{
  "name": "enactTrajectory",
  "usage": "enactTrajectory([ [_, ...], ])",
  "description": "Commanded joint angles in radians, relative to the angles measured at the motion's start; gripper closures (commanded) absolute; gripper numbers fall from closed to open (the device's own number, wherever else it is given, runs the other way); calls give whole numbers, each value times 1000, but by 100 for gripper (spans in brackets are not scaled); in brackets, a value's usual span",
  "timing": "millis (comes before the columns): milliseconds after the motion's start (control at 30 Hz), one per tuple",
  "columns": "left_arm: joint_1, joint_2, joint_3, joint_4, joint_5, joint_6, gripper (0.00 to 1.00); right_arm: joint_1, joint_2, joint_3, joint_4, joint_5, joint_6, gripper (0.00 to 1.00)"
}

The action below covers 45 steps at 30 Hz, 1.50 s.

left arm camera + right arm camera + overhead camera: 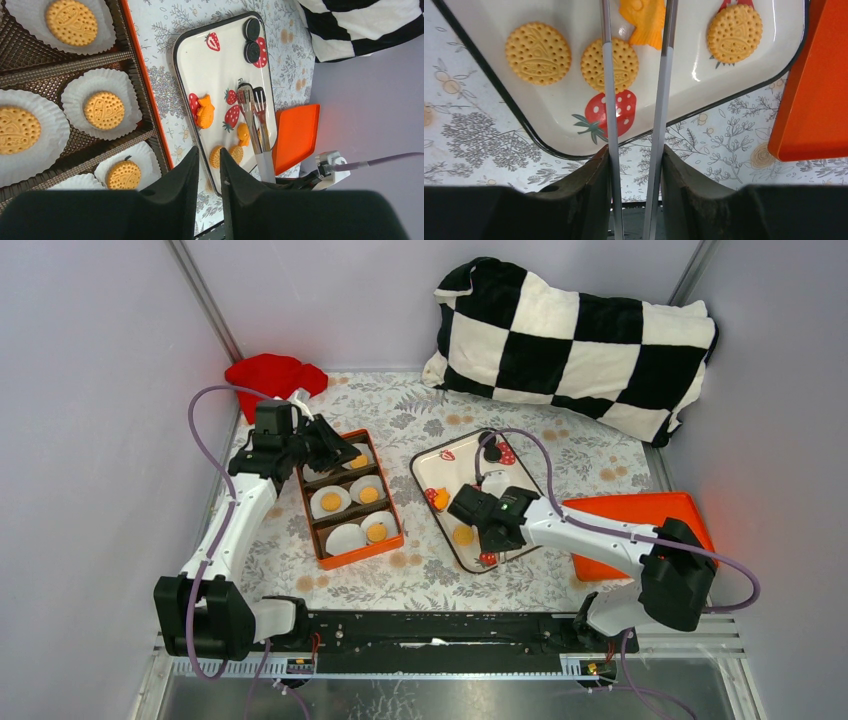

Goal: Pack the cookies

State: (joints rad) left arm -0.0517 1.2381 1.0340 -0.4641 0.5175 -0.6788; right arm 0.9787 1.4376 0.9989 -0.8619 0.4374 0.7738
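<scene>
On the tray (549, 117), loose cookies (538, 52) lie over the strawberry print. The right wrist view shows three round golden ones and an irregular orange piece (644, 20) that sits between the two arms of the tongs (609, 100). The right gripper (634, 150) pinches those tongs from outside, one finger against each arm, and the arms themselves stand apart. This close view misses the far end of the tray. The left wrist view shows two black cookies (251, 40) there, and a second orange piece (205, 111) at the tray's near edge. It also shows four golden cookies, each in a white cup (75, 95), inside the orange-rimmed box (145, 75) beside the tray. The left gripper (209, 152) hangs above the back part of the box, with its fingers drawn almost together and nothing between them. Only the top view shows the whole layout: the box on the left under the left arm, the tray in the middle, a flat orange lid (640, 515) just to the right, and a checked pillow (570, 340) at the back.
</scene>
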Motion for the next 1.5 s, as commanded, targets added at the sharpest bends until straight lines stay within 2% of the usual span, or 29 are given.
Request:
enactTrajectory([
  [0,-4,-9,-5,30,23,0,75,-2,-15,101,28,43,-61,100],
  [200,27,13,48,-2,-16,-15,77,26,-34,235,58,33,-154,100],
  [367,139,44,73,-38,-39,-34,80,90,-8,347,78,7,-227,100],
  [567,247,76,70,-42,-71,-71,82,193,107,500,81,-90,-321,100],
  [733,278,66,105,-49,-156,-73,82,274,229,613,99,-204,-377,100],
  [900,299,94,131,-63,-131,-50,82,320,333,684,92,-288,-419,100],
  [1167,306,86,101,-60,-94,-41,82,356,379,689,91,-346,-422,99],
  [1267,308,73,98,-56,-75,-35,81,362,387,689,96,-341,-410,87],
  [1400,306,54,104,-56,-55,-16,79,364,381,693,103,-321,-402,66],
  [1467,307,45,106,-57,-46,-9,79,364,373,692,103,-312,-400,61],
])
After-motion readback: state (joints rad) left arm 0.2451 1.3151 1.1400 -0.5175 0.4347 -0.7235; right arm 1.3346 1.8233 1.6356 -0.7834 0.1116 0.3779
